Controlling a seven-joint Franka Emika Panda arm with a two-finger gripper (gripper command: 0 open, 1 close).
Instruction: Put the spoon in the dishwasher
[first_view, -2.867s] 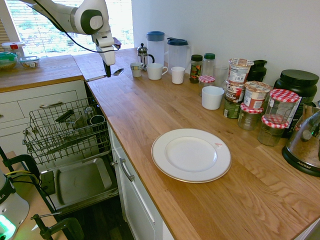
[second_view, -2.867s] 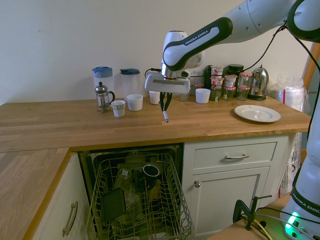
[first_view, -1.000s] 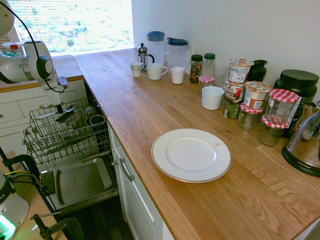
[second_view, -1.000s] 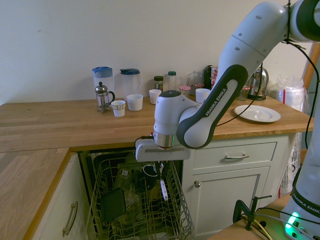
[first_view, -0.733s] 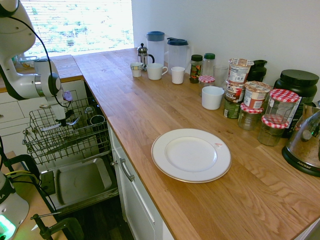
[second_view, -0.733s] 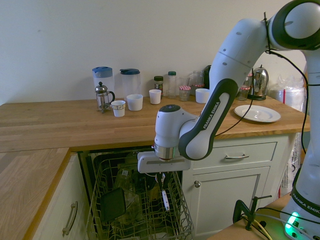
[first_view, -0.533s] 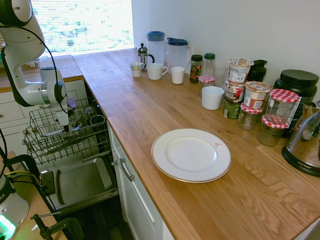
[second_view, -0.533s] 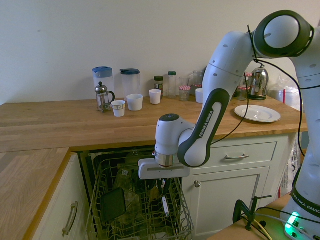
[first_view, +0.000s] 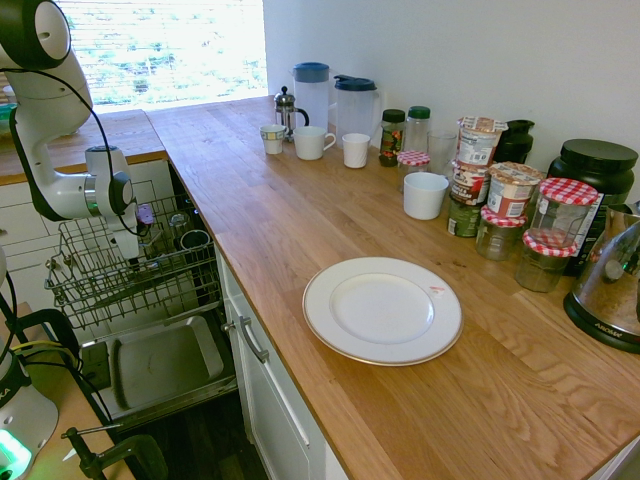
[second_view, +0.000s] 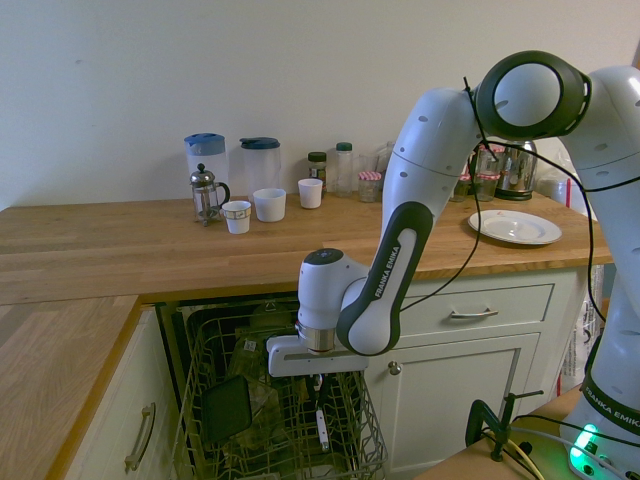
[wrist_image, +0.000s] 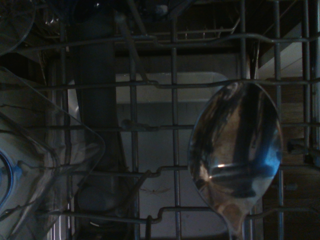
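The wooden worktop (first_view: 230, 220) is the biggest thing, running above the open dishwasher (second_view: 280, 420), whose wire rack is pulled out. On the worktop lies a white plate (first_view: 382, 310). Two blue-lidded pitchers (second_view: 206, 155) (second_view: 261, 165) stand by the wall, a small French press (second_view: 205, 195) and white cups (second_view: 269, 205) near them. The hand (second_view: 317, 392) hangs over the rack, pinched shut on the spoon (wrist_image: 236, 150). The spoon is over the rack's wires; in the wrist view, its shiny bowl shows.
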